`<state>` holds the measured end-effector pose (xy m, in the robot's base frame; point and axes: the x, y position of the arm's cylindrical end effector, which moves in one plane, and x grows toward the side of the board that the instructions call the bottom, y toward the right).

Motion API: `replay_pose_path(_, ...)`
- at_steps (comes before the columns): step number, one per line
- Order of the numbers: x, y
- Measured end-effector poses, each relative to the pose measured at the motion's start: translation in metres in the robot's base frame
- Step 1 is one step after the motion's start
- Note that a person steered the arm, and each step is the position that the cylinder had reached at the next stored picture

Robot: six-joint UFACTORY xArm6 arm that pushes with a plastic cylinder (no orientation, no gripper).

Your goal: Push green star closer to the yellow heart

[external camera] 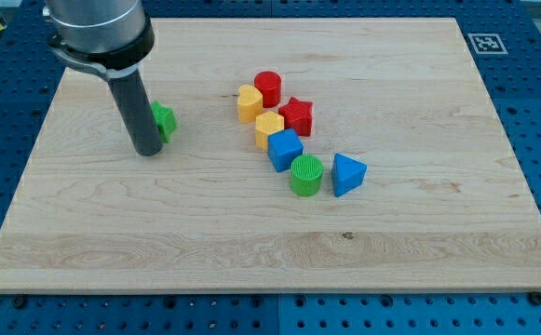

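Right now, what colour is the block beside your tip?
Green: the green star, touching my tip on its right, seen in the camera view.

Lab: blue perforated bench (pixel 531 84), fiducial tag (pixel 486 43)

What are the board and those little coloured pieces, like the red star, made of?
The board looks like pale, unvarnished-looking wood: grain lines and a small knot show. The red star seems to be moulded plastic, with a flat, even colour and a slight sheen, though painted wood is possible.
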<state>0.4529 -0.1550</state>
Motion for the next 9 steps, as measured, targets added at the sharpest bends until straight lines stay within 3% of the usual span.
replay_pose_path(3, 0.008, -0.029)
replay_pose_path(4, -0.035, -0.029)
replay_pose_path(9, -0.043, 0.037)
